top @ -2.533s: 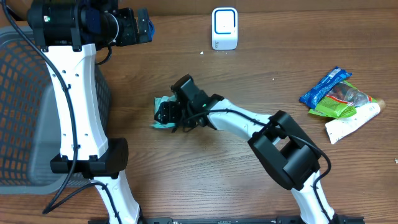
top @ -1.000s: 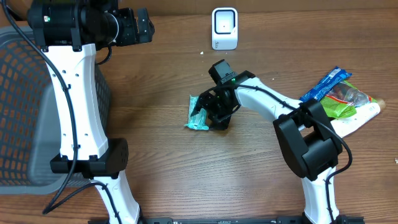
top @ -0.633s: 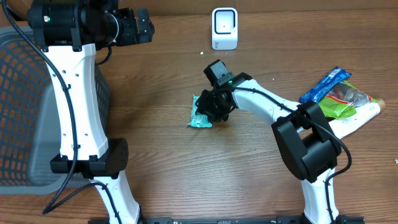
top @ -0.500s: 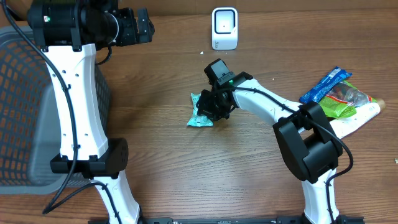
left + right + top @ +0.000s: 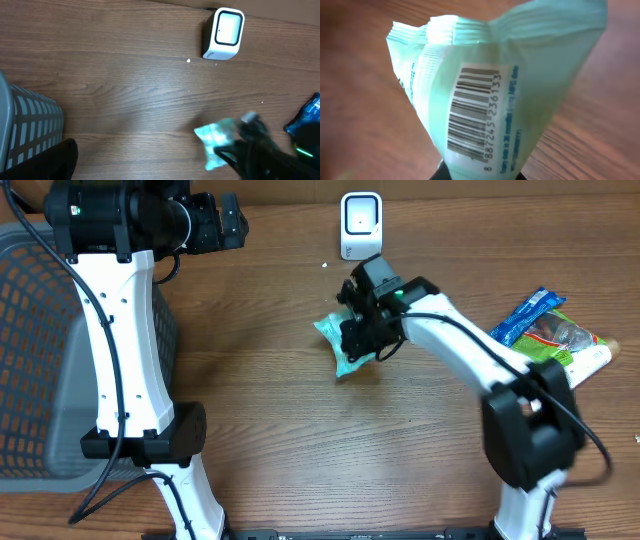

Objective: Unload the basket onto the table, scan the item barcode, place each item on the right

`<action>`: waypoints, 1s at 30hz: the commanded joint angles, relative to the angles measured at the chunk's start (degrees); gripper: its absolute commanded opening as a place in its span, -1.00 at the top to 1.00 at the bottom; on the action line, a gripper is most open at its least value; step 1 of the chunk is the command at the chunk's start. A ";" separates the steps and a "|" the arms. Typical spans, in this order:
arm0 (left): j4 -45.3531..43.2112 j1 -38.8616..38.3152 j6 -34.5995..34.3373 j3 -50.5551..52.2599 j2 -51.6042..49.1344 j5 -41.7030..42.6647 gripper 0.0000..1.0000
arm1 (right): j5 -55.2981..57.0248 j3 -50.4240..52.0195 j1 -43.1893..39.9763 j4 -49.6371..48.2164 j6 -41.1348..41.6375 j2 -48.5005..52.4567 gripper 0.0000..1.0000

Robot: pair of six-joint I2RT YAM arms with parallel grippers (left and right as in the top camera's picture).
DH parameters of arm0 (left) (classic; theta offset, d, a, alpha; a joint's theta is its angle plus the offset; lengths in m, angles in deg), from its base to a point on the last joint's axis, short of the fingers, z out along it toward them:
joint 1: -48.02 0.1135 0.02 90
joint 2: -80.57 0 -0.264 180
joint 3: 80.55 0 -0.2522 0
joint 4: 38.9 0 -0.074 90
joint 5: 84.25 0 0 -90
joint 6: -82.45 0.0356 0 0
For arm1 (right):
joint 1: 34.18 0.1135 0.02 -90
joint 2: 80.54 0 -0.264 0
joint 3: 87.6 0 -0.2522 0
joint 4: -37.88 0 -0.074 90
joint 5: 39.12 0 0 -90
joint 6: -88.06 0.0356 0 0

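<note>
In upper ctr of overhead frame, saw right gripper [image 5: 356, 344] clenched on mint-green packet [image 5: 332, 332], w/ packet sticking out toward frame-left of the fingers. Placed both just below white scanner [image 5: 361, 225] at top edge; gap between scanner & packet, no contact. Couldn't tell whether packet touched table [image 5: 300, 450] or hung clear of it.

In right wrist view, found packet [image 5: 490, 100] filling most of frame, pinched at btm, crimped end up top. Read barcode [image 5: 472, 117] on its face, tilted, w/ digits alongside, turned toward the wrist cam. Caught only a dark sliver of gripper at btm edge; table blurred behind.

At upper left of overhead, spotted left gripper [image 5: 238, 220] w/ fingers spread, nothing between them, well apart from packet. Noted grey mesh basket [image 5: 40, 380] along left edge of frame.

In left wrist view, picked out scanner [image 5: 223, 33] at upper right and packet [image 5: 216, 140] at lower right, blurred, w/ dark right arm [image 5: 260, 152] just beside it. Saw basket [image 5: 35, 125] at lower left.

At far right of overhead, counted blue snack pack [image 5: 520, 320], green pack [image 5: 530, 358] & white tube [image 5: 565, 378] in a loose pile, touching one another, well apart from packet.
</note>
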 commanded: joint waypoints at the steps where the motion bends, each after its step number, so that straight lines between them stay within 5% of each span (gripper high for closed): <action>1: -0.07 -0.39 0.66 -0.02 1.05 0.46 -1.00 | 0.20 -2.27 0.28 0.48 -12.35 -11.56 0.92; 7: -0.07 -0.39 0.66 -0.02 1.05 0.46 -0.99 | -6.86 -2.27 0.28 4.07 -22.91 -20.17 0.92; 12: -0.07 -0.39 0.66 -0.02 1.05 0.46 -0.99 | -14.36 -2.27 0.28 9.92 -40.39 -23.80 0.92; 20: -0.07 -0.39 0.66 -0.02 1.05 0.46 -0.99 | -14.25 -2.10 0.28 13.66 -48.76 -23.69 0.92; 26: -0.09 -0.39 0.66 -0.02 1.05 0.46 -0.99 | -12.87 4.07 0.28 12.41 -68.89 -22.73 0.92; 30: -0.07 -0.39 0.66 -0.02 1.05 0.46 -1.00 | -10.29 9.40 0.28 6.05 -70.05 -20.59 0.92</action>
